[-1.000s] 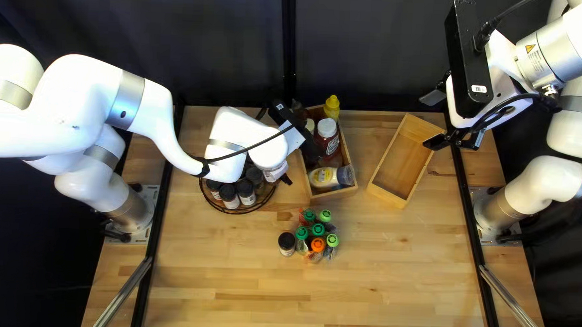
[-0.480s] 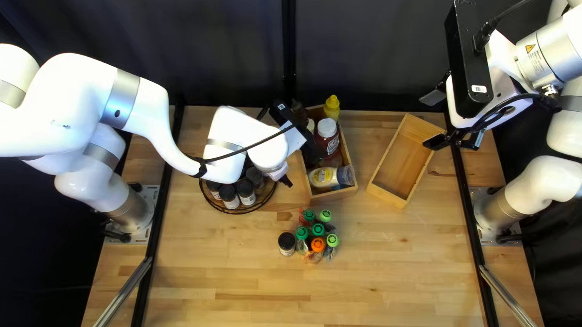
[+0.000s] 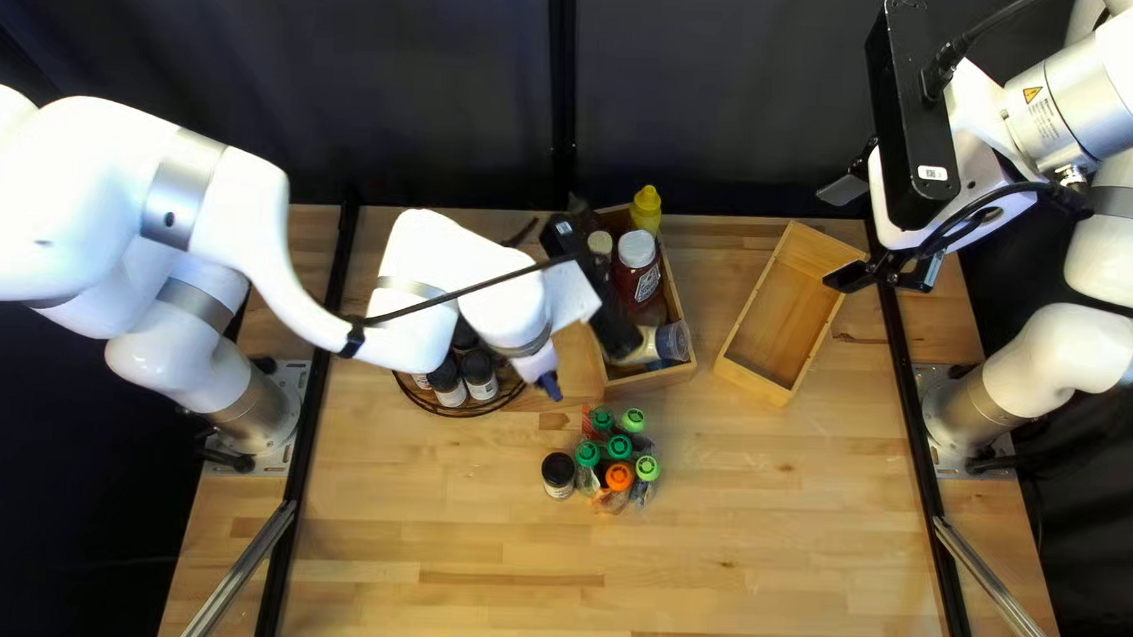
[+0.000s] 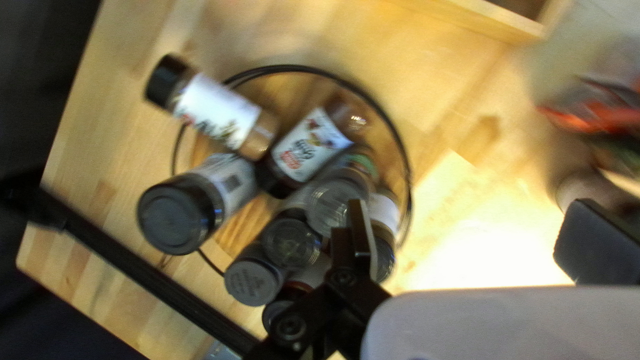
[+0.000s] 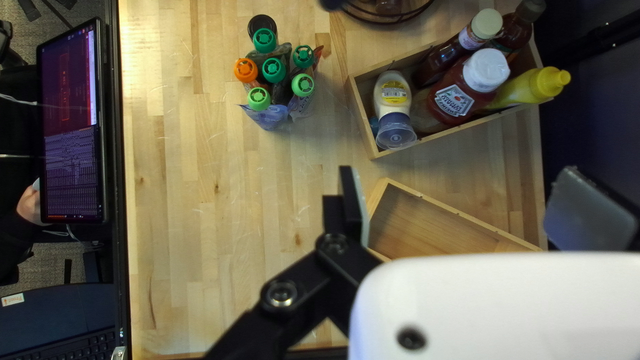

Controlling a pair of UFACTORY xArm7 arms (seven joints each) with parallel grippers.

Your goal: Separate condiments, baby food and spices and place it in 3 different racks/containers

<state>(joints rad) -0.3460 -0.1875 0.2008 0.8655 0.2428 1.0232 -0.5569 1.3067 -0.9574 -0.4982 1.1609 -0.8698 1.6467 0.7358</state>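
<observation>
My left gripper (image 3: 550, 385) is over the table, just right of the round wire rack (image 3: 442, 411) of spice jars. In its wrist view the left gripper (image 4: 470, 223) stands open, nothing between its fingers; beside it several jars crowd the rack, one tilted jar (image 4: 217, 110) reaching over the rim. My right gripper (image 3: 842, 235) hangs at the upper right; in its wrist view, the right gripper (image 5: 460, 193) is open and holds nothing. Baby food pouches (image 3: 620, 448) with coloured caps stand beside one black-capped jar (image 3: 559, 475). Condiment bottles (image 5: 460, 93) fill a wooden box (image 5: 437, 138).
An empty wooden box (image 3: 781, 309) lies angled right of the condiment box. My left arm's wrist covers part of the rack and the condiment box's left side. Past the table's near edge are a screen (image 5: 70, 127) and a person's hand (image 5: 30, 203).
My left arm has risen a little and its gripper has turned, its tip shifting toward the near edge. White-labelled jars in the rack are still in sight there. The right arm has stayed still.
</observation>
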